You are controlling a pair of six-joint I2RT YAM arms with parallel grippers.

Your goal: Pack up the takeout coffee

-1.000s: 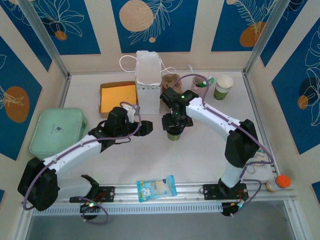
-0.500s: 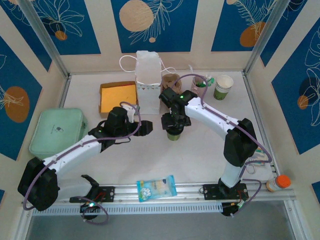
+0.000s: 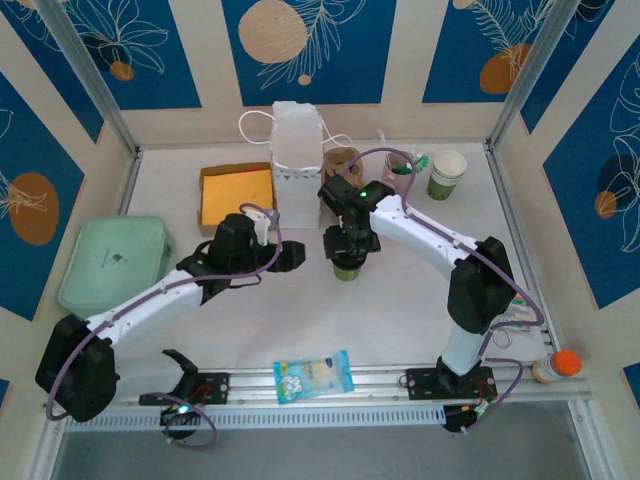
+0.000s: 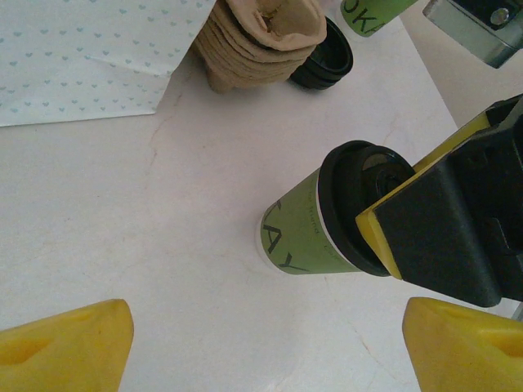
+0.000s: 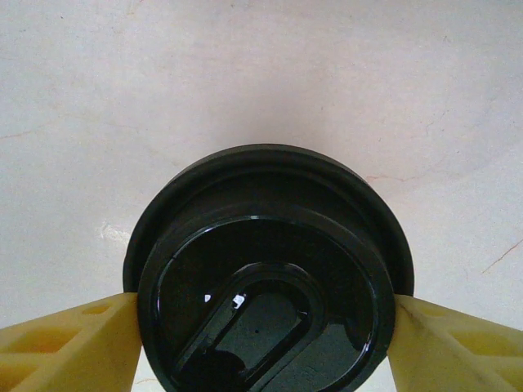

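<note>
A green box [image 3: 110, 262] lies at the left of the table [image 3: 420, 310], with an orange tray [image 3: 237, 195] beyond it. The left gripper [image 4: 270, 351] hovers over bare table left of centre. Its jaws are wide, with nothing between them, and it faces the cup. A white bag [image 3: 297, 160] stands at the far centre, and a snack packet [image 3: 313, 375] lies at the near edge. The cup [image 4: 302, 233], green with a black lid [image 5: 270, 269] on it, stands upright mid-table, near the bag and to its right. The right gripper [image 3: 347, 250] hangs over the cup, and its fingers [image 5: 73, 343] meet the lid's rim on both sides, closed on it. Beyond the cup a stack of brown carriers [image 4: 261, 37] sits just beside the bag, with a loose lid [image 4: 325, 59] touching the stack. Farther right stand a pink cup [image 3: 400, 172] and a second green cup [image 3: 447, 175] with a white rim. A bottle [image 3: 555, 367] with an orange cap stands at the near right.
</note>
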